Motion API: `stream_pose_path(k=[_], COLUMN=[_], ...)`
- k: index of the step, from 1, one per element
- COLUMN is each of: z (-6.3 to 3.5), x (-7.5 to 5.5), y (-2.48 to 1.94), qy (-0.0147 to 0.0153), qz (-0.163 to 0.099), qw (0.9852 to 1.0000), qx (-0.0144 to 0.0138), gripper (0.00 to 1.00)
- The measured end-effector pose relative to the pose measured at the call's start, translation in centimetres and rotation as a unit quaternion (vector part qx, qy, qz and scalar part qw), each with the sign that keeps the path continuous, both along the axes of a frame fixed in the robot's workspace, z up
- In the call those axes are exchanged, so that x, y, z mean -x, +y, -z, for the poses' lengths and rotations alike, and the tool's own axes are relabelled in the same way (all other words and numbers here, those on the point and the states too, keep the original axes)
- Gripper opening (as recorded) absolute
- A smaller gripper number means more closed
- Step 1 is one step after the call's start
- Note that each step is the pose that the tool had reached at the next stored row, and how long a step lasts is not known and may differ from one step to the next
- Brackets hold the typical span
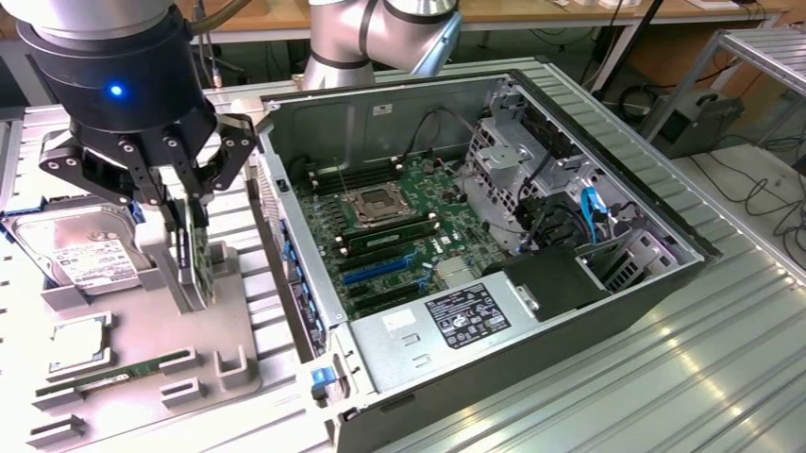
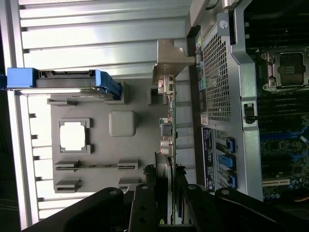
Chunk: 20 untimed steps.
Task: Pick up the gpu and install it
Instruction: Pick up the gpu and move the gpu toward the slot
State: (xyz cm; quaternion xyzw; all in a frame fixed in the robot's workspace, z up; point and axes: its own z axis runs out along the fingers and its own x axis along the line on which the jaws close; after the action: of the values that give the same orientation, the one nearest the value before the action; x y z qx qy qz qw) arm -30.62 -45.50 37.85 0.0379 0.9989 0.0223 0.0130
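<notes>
While the gpu (image 1: 192, 274) stands on edge in the grey rack (image 1: 233, 330) just beside the computer case (image 1: 377, 104), the pincer (image 1: 184, 209) squeezes its top. Picking up is the step in hand, and I think it needs 1 straight lift.

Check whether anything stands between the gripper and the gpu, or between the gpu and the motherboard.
Nothing visible separates the gripper from the gpu; it sits right at the card's upper edge. The case wall beside the holder stands between the gpu and the motherboard.
</notes>
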Motion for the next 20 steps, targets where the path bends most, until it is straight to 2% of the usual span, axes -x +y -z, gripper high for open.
stream_pose_path(k=[20], z=[-0.47], x=[0.0], y=[0.0], qy=[0.0], qz=[0.0], qw=[1.0], qx=[0.0], gripper=[0.26])
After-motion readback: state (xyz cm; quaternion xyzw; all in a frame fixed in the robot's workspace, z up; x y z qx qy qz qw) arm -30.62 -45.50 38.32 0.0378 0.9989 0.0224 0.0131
